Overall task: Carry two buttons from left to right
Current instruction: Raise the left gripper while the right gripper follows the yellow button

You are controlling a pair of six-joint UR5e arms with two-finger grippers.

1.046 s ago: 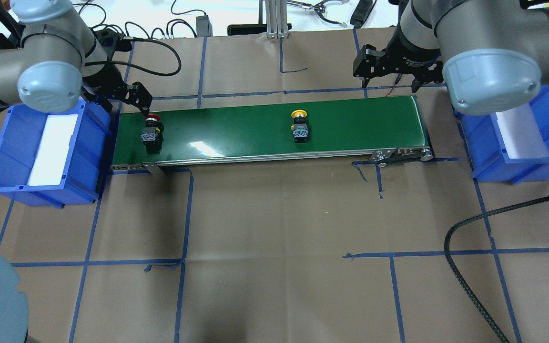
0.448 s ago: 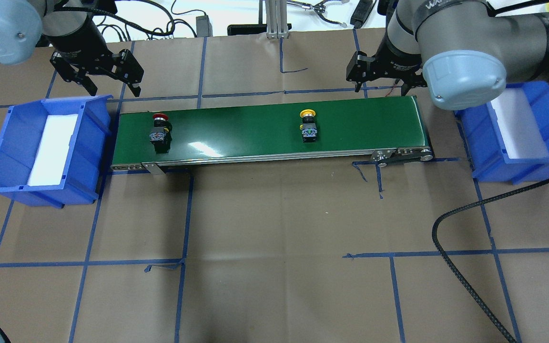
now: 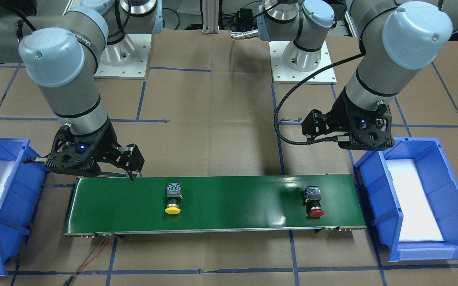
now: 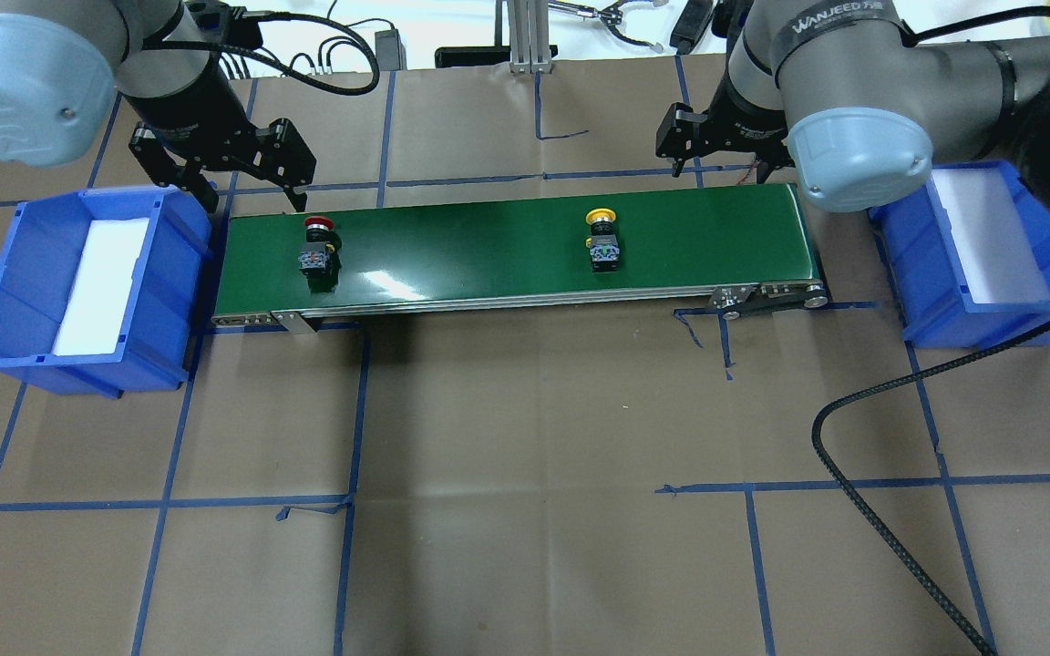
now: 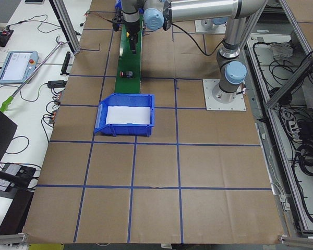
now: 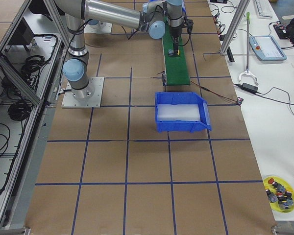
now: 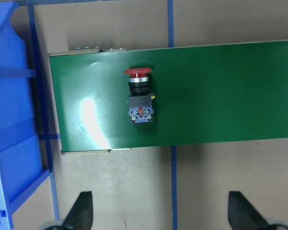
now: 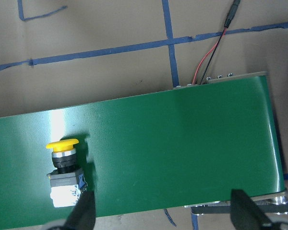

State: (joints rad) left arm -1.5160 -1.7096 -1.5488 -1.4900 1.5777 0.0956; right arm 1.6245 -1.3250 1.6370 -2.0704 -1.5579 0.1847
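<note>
The red-capped button (image 4: 317, 246) lies on its side near the left end of the green conveyor belt (image 4: 488, 251). It also shows in the front view (image 3: 314, 200) and the left wrist view (image 7: 140, 98). The yellow-capped button (image 4: 602, 244) lies on its side right of the belt's middle, and shows in the front view (image 3: 173, 200) and the right wrist view (image 8: 65, 172). My left gripper (image 4: 247, 187) is open and empty above the belt's far edge, just behind the red button. My right gripper (image 4: 725, 162) is open and empty behind the belt's right end, apart from the yellow button.
A blue bin (image 4: 169, 273) with a white liner stands off the belt's left end, and another (image 4: 921, 301) off its right end. A black corrugated cable (image 4: 853, 474) loops over the table at front right. A red-and-black wire (image 8: 209, 57) runs to the belt's right end.
Both buttons have ridden the belt to the right. My left gripper rose and went back, then came closer to the belt's far edge. My right gripper shifted slightly left.
</note>
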